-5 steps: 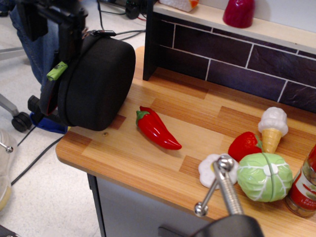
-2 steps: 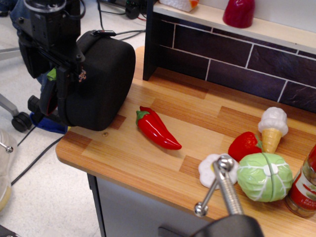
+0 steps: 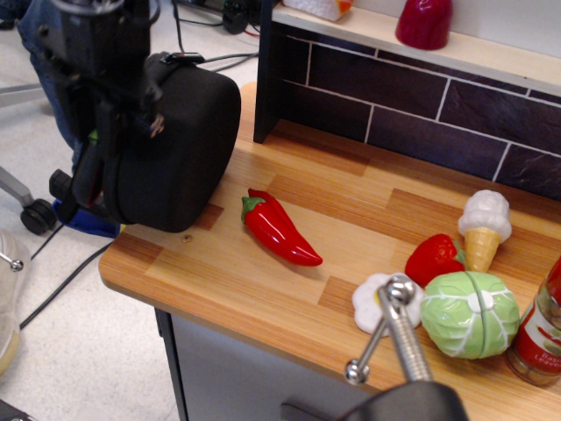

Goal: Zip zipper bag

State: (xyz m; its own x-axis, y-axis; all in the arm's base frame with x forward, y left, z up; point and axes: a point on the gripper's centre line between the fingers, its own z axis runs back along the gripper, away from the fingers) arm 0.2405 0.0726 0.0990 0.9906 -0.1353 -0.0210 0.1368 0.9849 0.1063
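The zipper bag (image 3: 180,149) is a large black rounded case standing on its edge at the left end of the wooden table (image 3: 263,289). My gripper (image 3: 110,127) is a black assembly reaching down over the bag's left zipper edge. It covers most of the lime-green pull tag (image 3: 91,137), of which only a sliver shows. The fingertips are lost against the black bag, so I cannot tell whether they are open or shut on the tag.
A red pepper (image 3: 279,230) lies right of the bag. A cabbage (image 3: 469,313), strawberry (image 3: 434,259), ice cream cone (image 3: 484,226), white toy (image 3: 368,303) and bottle (image 3: 539,333) cluster at the right. A dark brick-pattern backsplash (image 3: 394,96) stands behind. A metal rod (image 3: 394,329) sticks up in front.
My gripper has come down and slightly right along the bag's left edge and now covers the green pull tag, which showed plainly a second ago. The bag has not moved.
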